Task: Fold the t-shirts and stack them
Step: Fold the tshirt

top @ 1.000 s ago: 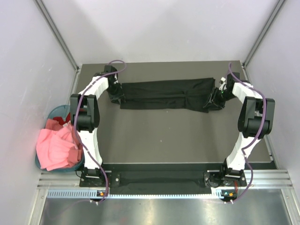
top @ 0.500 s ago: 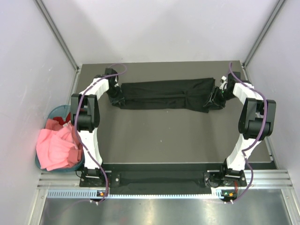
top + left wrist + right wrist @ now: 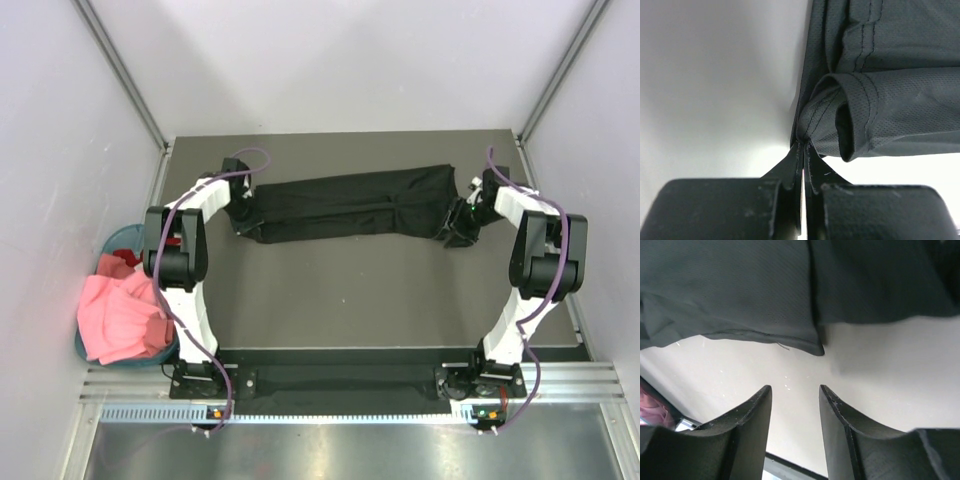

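From above, the black t-shirt (image 3: 350, 203) lies stretched in a long folded band across the far half of the table (image 3: 350, 310), with a gripper at each end. The left gripper (image 3: 243, 213) sits right at the band's left end, touching the cloth. The right gripper (image 3: 458, 222) is at the right end, just beside the fabric's lower corner. Well off to the left arm's side, the pink t-shirts (image 3: 120, 315) spill out of the teal basket (image 3: 112, 240), a bit of red showing among them. Over to the left wrist: the left gripper (image 3: 802, 147) has its jaws pressed together with barely a slit between them, and they are pinching the black t-shirt (image 3: 890, 95) by a bunched, stitched hem right at the tips. The rest of the cloth fans out ahead of the jaws and to their right, a rolled fold hanging just beyond the pinch. Now the right wrist: the right gripper (image 3: 795, 390) has its jaws moderately apart, with only bare table (image 3: 880, 375) showing between them. The black t-shirt (image 3: 740, 290) lies beyond the tips, its hemmed edge running across ahead of the jaws and a corner pointing toward the gap, near but not between them.
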`<action>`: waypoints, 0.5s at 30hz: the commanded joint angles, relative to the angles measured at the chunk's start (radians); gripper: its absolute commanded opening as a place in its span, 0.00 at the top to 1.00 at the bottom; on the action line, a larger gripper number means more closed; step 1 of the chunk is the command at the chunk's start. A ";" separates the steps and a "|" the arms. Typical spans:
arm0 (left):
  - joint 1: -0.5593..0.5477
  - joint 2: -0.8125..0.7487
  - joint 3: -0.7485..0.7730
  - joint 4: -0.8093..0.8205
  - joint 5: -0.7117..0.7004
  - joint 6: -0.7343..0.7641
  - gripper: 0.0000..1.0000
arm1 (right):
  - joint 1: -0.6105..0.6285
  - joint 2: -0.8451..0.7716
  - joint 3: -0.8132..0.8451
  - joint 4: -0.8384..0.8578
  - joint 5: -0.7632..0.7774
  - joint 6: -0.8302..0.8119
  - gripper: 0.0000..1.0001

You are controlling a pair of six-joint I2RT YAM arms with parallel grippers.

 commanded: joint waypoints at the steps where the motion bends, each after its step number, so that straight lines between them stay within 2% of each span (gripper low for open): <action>1: -0.014 -0.075 -0.071 0.021 0.009 -0.005 1.00 | -0.010 -0.047 -0.027 0.058 -0.012 0.027 0.55; 6: -0.017 -0.077 -0.092 0.021 0.007 -0.004 0.98 | -0.028 -0.002 -0.033 0.100 -0.036 0.023 0.54; 11: -0.017 -0.100 -0.092 0.017 0.002 -0.001 0.84 | -0.033 0.055 0.019 0.123 -0.018 0.004 0.53; 15: -0.017 -0.111 -0.088 0.009 0.002 0.007 0.82 | -0.032 0.107 0.046 0.137 -0.015 -0.008 0.54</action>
